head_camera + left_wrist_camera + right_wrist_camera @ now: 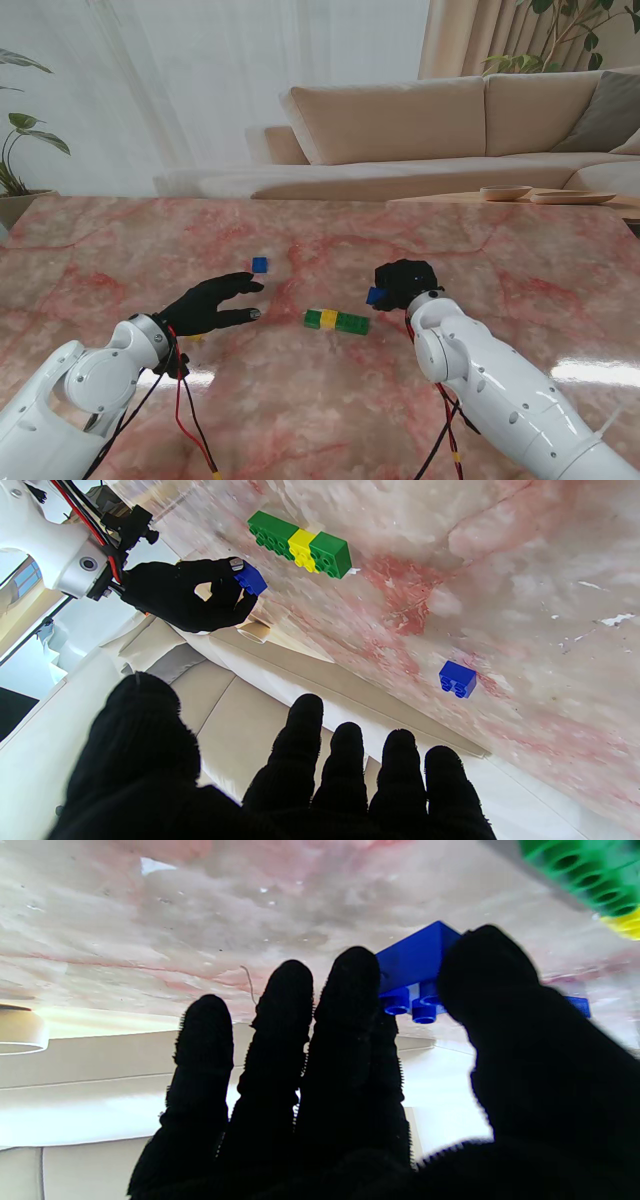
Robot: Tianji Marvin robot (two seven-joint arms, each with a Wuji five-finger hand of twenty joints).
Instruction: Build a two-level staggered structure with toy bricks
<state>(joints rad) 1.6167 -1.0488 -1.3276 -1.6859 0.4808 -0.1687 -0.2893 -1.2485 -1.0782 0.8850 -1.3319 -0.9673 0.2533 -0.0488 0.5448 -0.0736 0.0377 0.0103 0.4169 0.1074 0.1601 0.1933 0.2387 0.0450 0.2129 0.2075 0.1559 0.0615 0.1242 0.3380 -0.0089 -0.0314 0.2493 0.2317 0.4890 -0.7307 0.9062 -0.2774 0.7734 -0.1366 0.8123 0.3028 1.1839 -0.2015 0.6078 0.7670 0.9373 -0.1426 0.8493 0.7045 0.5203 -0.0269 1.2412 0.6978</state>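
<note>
right hand (404, 283): thumb and fingers pinch small blue plastic brick (376, 295) | left hand (210, 304): fingers spread, seemingly empty, second small blue brick (260, 265) beyond fingertips

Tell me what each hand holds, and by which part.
The right hand pinches a blue brick by its sides, between thumb and fingers, studs facing the camera. The left hand is open and holds nothing; another blue brick lies loose beyond it.
</note>
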